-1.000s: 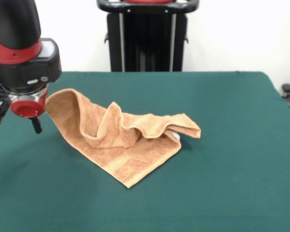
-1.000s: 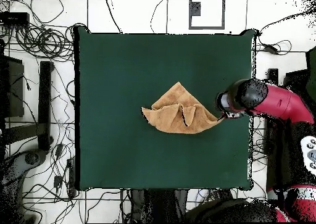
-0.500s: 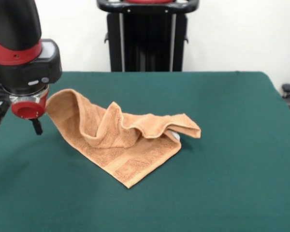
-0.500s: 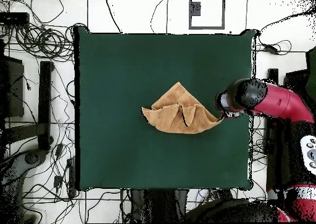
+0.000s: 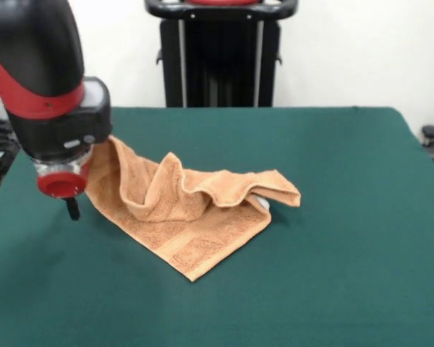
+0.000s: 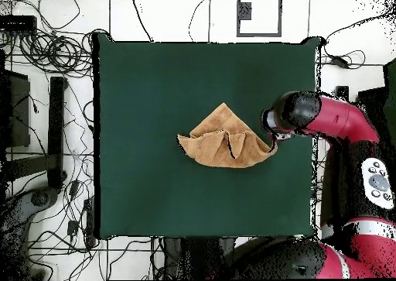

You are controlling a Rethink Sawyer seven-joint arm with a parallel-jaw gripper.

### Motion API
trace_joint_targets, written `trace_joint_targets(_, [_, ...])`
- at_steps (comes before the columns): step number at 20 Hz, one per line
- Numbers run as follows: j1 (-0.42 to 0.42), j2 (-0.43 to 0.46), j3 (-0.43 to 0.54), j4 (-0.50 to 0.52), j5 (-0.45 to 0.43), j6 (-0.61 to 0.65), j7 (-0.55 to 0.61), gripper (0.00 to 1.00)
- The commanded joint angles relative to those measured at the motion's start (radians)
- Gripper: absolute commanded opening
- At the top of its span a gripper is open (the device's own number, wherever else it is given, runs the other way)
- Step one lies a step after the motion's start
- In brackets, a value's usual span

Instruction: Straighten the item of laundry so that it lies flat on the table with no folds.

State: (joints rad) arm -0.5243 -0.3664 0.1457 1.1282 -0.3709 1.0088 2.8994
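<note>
The item of laundry (image 5: 192,213) is an orange-tan towel lying crumpled near the middle of the green table (image 5: 340,224). Its near corner lies flat, a ridge of folds runs to the right, and its left corner stands up off the cloth. My gripper (image 5: 71,208) hangs low over the table right beside that raised corner, and the arm hides part of it. From above, the towel (image 6: 224,143) is a rumpled diamond. There my gripper (image 6: 271,132) sits at its right tip, over the table (image 6: 155,84).
A black stand (image 5: 220,54) rises behind the table's far edge. Cables (image 6: 46,53) cover the floor beside the table in the overhead view. My gripper is close to the table's left edge in the front view.
The arm has shifted toward the towel and lower, now covering part of the raised left corner. The towel's shape has barely changed.
</note>
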Motion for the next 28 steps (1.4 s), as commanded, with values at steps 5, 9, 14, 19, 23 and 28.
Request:
trace_joint_targets(5, [0.084, 0.183, 0.14, -0.17, -0.003, 0.166, -0.298, 1.0])
trace_joint_targets(9, [0.095, 0.194, 0.137, -0.185, 0.008, 0.165, -0.277, 1.0])
trace_joint_targets(14, [0.101, 0.129, 0.115, -0.09, 0.029, 0.142, -0.231, 1.0])
trace_joint_targets(19, [0.101, 0.082, 0.107, -0.023, 0.041, 0.132, -0.206, 1.0])
trace_joint_targets(23, [0.102, 0.026, 0.1, 0.03, 0.05, 0.138, -0.194, 1.0])
trace_joint_targets(28, [0.109, -0.038, 0.09, 0.047, 0.058, 0.208, -0.191, 1.0])
